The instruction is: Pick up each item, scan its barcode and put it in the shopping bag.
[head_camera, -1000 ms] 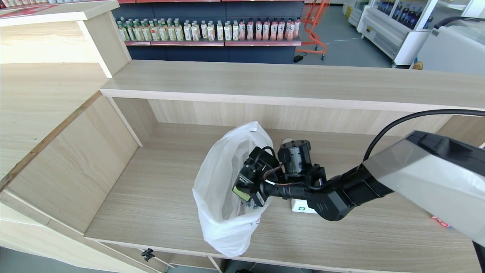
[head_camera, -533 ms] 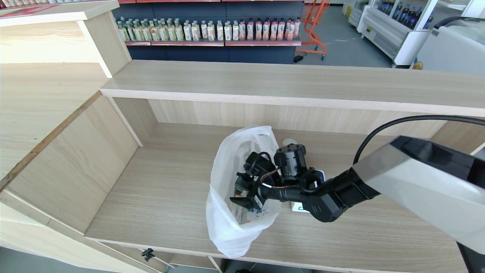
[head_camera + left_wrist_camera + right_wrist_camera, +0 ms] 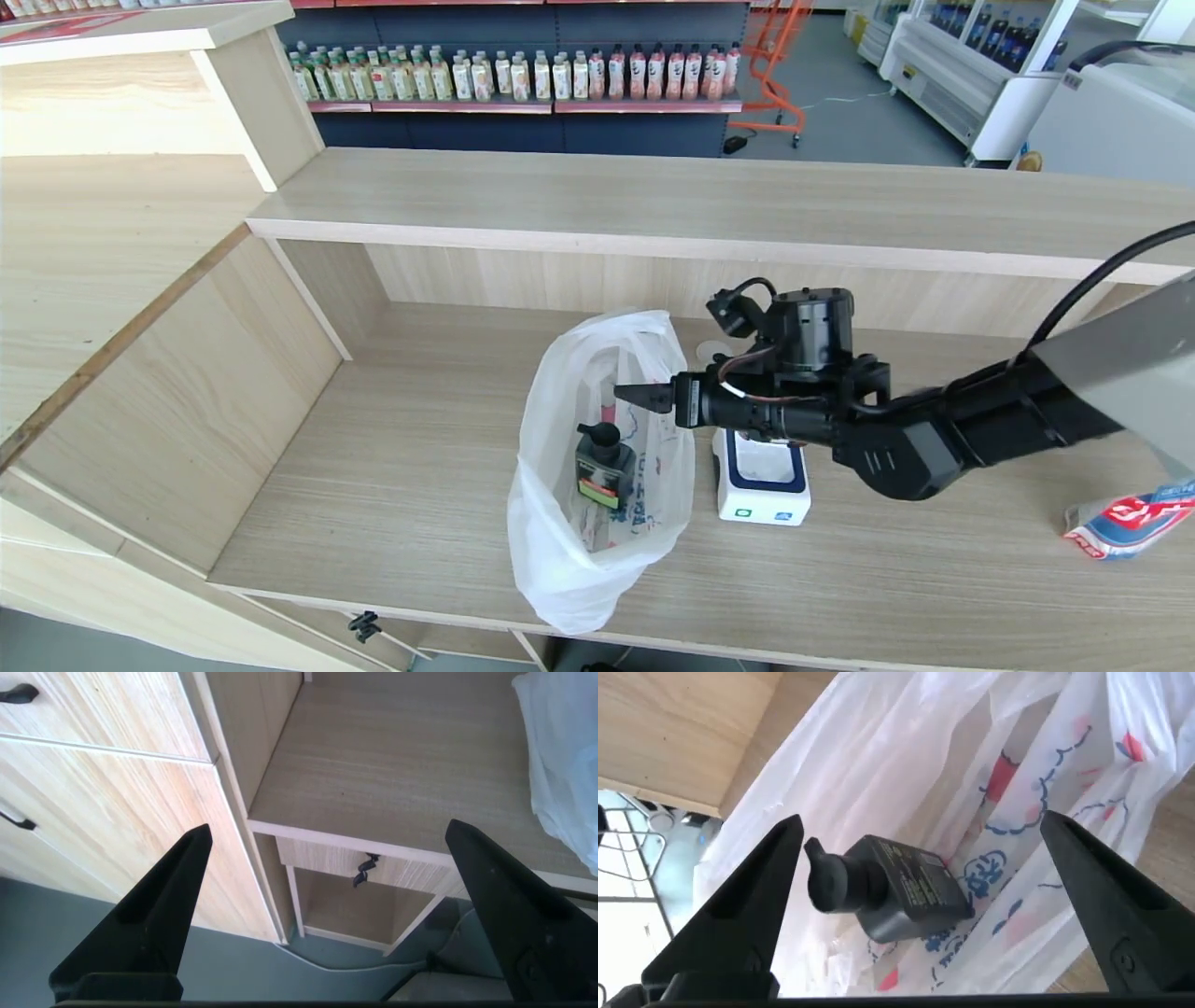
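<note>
Head view: wooden counter (image 3: 392, 485) with a raised ledge along its back edge. White plastic shopping bag (image 3: 560, 560) stands open near the front edge, about midway along. Dark bottle (image 3: 605, 467) inside the bag, cap upward, label facing out. White and blue scanner (image 3: 761, 490) just beside the bag, on its right, touching or nearly so. Right gripper (image 3: 635, 396) held level above the bag's mouth, clear of the bottle, with nothing in it. Red, white and blue packet (image 3: 1130, 518) lies toward the counter's right end, well apart from the scanner. Left wrist view: left gripper (image 3: 327, 829), jaws spread wide and empty, seen against the counter's front edge (image 3: 374, 835), with a pale cabinet front (image 3: 112, 812) and grey floor below; a fold of the shopping bag (image 3: 565, 756) sits at the counter's surface. Right wrist view: right gripper (image 3: 922, 819), jaws wide apart and empty, pointing into the shopping bag (image 3: 878, 747); the dark bottle (image 3: 892, 891) lies between them farther in, resting against the printed plastic, untouched.
</note>
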